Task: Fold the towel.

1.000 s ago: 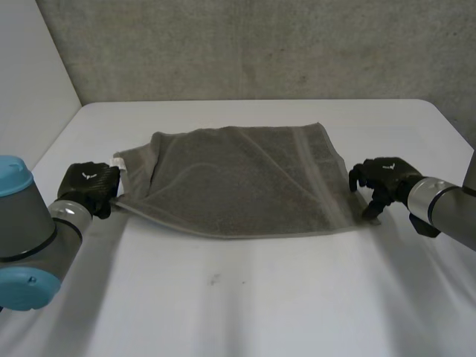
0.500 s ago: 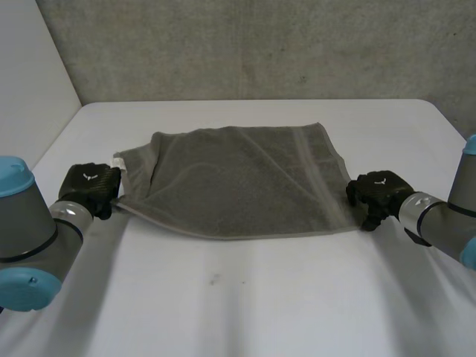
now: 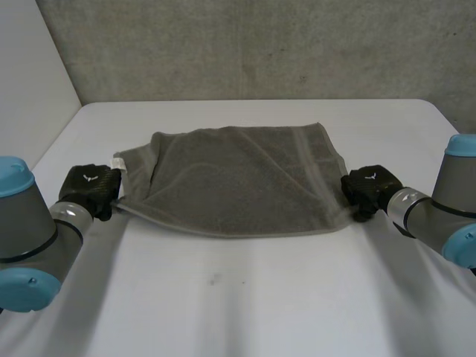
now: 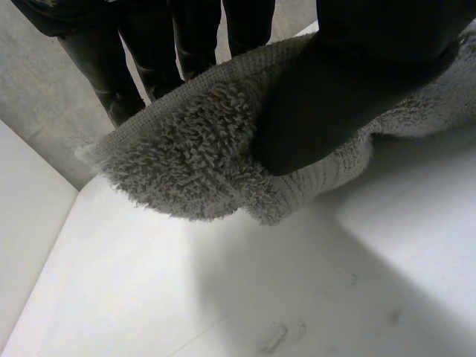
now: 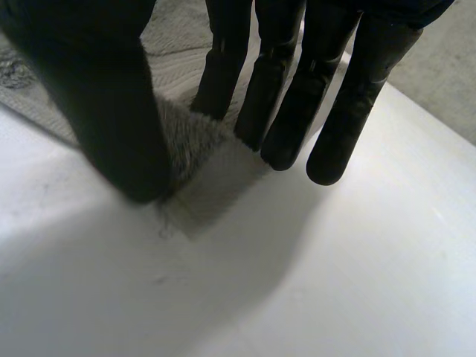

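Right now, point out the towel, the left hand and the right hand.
towel point(image 3: 238, 178), head view, the middle of the cloth.
left hand point(image 3: 91, 186), head view, the back of the hand.
right hand point(image 3: 368, 190), head view, the back of the hand.

Grey left arm point(image 3: 30, 223) and right arm point(image 3: 420, 216), light-blue caps point(image 3: 11, 175); matte black left hand point(image 3: 89, 190) and right hand point(image 3: 368, 190), white-marked backs

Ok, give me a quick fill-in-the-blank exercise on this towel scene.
1. The ___ towel lies spread on the white table.
2. The left hand pinches the towel's near ___ corner.
3. The right hand is at the towel's near ___ corner.
Missing words: grey; left; right.
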Motion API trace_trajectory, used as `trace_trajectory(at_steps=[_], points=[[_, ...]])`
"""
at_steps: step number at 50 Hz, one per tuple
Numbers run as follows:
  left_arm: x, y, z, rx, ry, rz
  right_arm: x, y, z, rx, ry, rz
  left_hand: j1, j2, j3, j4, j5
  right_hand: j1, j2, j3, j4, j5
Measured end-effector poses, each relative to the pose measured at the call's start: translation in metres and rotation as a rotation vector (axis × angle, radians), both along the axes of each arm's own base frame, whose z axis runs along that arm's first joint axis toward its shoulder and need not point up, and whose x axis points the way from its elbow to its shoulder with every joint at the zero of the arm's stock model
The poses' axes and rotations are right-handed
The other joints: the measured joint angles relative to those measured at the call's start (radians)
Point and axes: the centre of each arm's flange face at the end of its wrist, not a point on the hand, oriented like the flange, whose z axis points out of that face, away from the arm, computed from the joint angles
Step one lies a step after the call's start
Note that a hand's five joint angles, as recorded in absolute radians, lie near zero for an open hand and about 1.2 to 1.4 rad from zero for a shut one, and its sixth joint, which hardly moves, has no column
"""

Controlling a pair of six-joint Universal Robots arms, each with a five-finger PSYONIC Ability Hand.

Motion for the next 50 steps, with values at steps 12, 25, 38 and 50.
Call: trace_trajectory(at_steps=[12, 25, 38, 50], points=[[0.0, 0.002, 0.001, 0.009, -0.002, -0.001, -0.001, -0.002, 0.03, -0.061, -0.043, -0.021, 0.0, 0.0, 0.0, 0.0, 0.0, 0.015, 0.015, 0.022, 0.024, 0.251], [0.0, 0.016, 0.002, 0.075, -0.019, -0.012, -0.017, 0.023, 0.042, 0.035, 0.008, -0.03, 0.0, 0.0, 0.0, 0.0, 0.0, 0.015, 0.015, 0.022, 0.024, 0.299], [0.011, 0.077, 0.018, 0.303, -0.093, -0.033, -0.081, 0.093, 0.06, 0.324, 0.31, 0.024, 0.0, 0.0, 0.0, 0.0, 0.0, 0.015, 0.015, 0.025, 0.025, 0.312], [0.016, 0.114, 0.032, 0.334, -0.188, -0.088, -0.105, 0.142, 0.09, 0.382, 0.435, 0.09, 0.0, 0.0, 0.0, 0.0, 0.0, 0.015, 0.015, 0.025, 0.028, 0.313]])
